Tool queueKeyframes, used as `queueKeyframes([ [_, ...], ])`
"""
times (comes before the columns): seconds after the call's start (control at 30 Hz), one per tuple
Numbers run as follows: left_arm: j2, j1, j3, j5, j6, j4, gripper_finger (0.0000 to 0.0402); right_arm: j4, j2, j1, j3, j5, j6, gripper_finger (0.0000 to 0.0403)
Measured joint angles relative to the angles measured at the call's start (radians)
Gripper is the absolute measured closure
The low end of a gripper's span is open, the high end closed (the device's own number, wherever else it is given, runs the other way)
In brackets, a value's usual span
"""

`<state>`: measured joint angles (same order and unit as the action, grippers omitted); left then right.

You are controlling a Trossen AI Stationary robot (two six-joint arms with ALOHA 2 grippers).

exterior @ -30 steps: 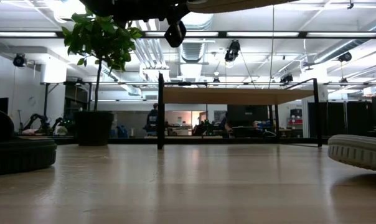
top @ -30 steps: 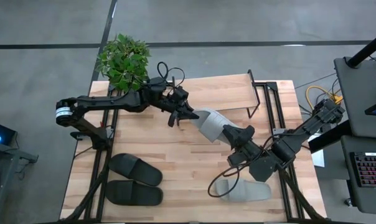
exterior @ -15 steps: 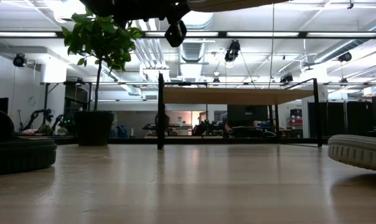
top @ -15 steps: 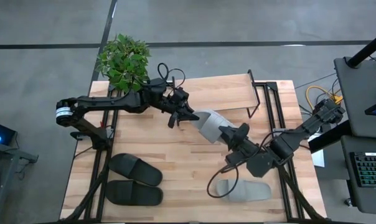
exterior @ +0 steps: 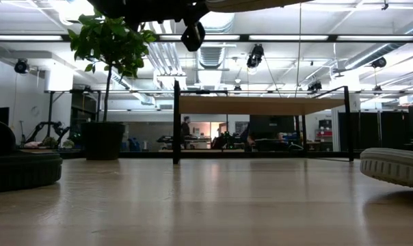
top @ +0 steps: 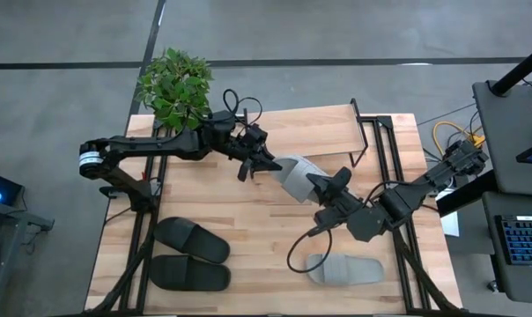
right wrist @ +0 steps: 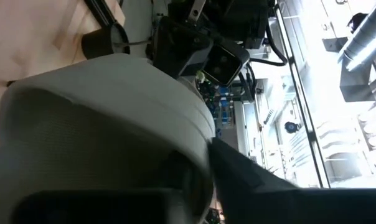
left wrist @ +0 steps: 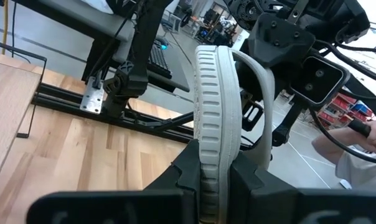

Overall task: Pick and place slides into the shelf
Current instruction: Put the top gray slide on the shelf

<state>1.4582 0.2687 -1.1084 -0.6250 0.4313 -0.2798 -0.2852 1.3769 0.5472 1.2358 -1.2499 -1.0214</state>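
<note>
A light grey slide (top: 294, 174) hangs in the air over the table's middle, standing on its edge, between my two grippers. My left gripper (top: 268, 164) is shut on its end nearer the table's left; my right gripper (top: 326, 185) is shut on its strap end from the right. In the low view only the slide's underside (exterior: 261, 5) shows, at the top. A second grey slide (top: 343, 269) lies flat near the front right. Two black slides (top: 192, 239) (top: 190, 275) lie flat at the front left. The shelf (top: 314, 132) stands at the table's far edge. My left gripper pinches the sole's end (left wrist: 208, 163) between its two fingers, one on each flat face. The fingers come level from the table's left, along the slide. The slide stands on its edge, lifted clear of the table. My right gripper meets the slide at its wide strap (right wrist: 132, 106), coming roughly level from the table's right. One dark finger (right wrist: 238, 171) shows beside the strap's edge; the strap hides the other and the place of contact. The slide is lifted clear.
A potted plant (top: 173, 84) stands at the far left corner, beside the shelf. Black metal frame rails (top: 385, 167) run along the table's right side. Bare wooden tabletop (top: 240, 216) lies under the held slide.
My right gripper has gone toward the table's left, onto the held grey slide, and has shut on its strap end. The slide has stayed in place in my left gripper. More of the grey slide on the table shows now.
</note>
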Motion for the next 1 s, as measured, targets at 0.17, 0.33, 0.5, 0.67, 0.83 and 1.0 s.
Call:
queueKeyframes([
  [0.17,0.000,0.000,0.001,0.000,0.000,0.001,0.0376,0.002,0.000,0.000,0.000,0.000,0.000,0.0391],
  [0.33,0.000,0.000,-0.001,-0.002,-0.003,0.000,0.0373,0.006,-0.001,0.000,0.000,-0.008,0.038,0.0392],
  [0.5,0.000,0.000,-0.001,0.001,-0.077,-0.014,0.0358,0.006,-0.017,-0.001,0.000,-0.008,0.100,0.0393],
  [0.67,0.000,0.000,-0.006,0.007,-0.120,-0.042,0.0309,0.005,-0.031,0.000,0.000,-0.046,0.114,0.0394],
  [0.83,0.000,0.012,-0.003,0.028,-0.146,-0.142,0.0263,-0.007,-0.051,0.000,0.000,-0.070,0.156,0.0394],
  [1.0,-0.009,0.029,-0.004,0.034,-0.187,-0.159,0.0244,-0.128,-0.081,0.000,-0.002,-0.071,0.329,0.0394],
])
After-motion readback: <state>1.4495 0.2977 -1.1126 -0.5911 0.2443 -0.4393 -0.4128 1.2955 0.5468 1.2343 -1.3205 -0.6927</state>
